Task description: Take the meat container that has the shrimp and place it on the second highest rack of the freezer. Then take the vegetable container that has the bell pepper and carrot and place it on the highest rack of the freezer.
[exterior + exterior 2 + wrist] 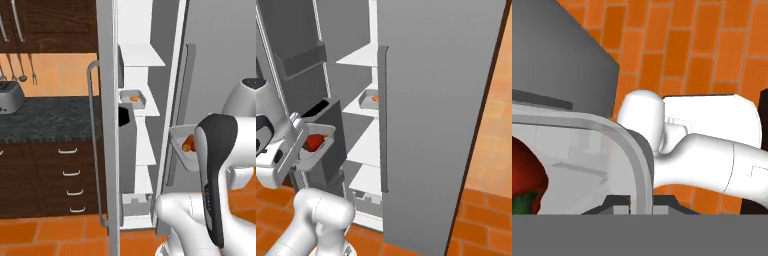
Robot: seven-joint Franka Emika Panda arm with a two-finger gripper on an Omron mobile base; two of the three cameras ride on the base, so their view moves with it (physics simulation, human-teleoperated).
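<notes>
simulated kitchen, open freezer, one tray shelved and one in the grip

room: orange tiled floor (pixel 481 210), dark wood cabinets (pixel 45 175) with pale drawer handles, a dark speckled counter (pixel 50 117) carrying a grey toaster (pixel 10 96), utensils hanging on the orange wall above it.

freezer (pixel 436 100): tall grey unit, door swung open, long vertical bar handle (pixel 92 145) on the door edge. white interior with a stack of flat white shelves.

highest rack (pixel 142 56): bare white board at the top of the stack.

second highest rack (pixel 145 111): carries the meat container (pixel 134 97), a shallow pale tray lying flat on the board. the shrimp (pixel 134 98) shows as a tiny orange spot inside it; the same tray appears in the right base view at the shelf's front edge.

vegetable container (pixel 318 145): pale tray with rounded corners, held off the shelves, outside the compartment, near the open door and just in front of a grey door bin (pixel 326 145). the bell pepper (pixel 314 142) lies in it, red with a dark green stem. an orange piece, the carrot (pixel 187 146), shows at the tray's edge in the left base view, partly hidden by the arm.

gripper (pixel 641 202): fingers pinched narrow on the rim of the vegetable container, the grey rim running down between the two dark tips in the hand view.
</notes>
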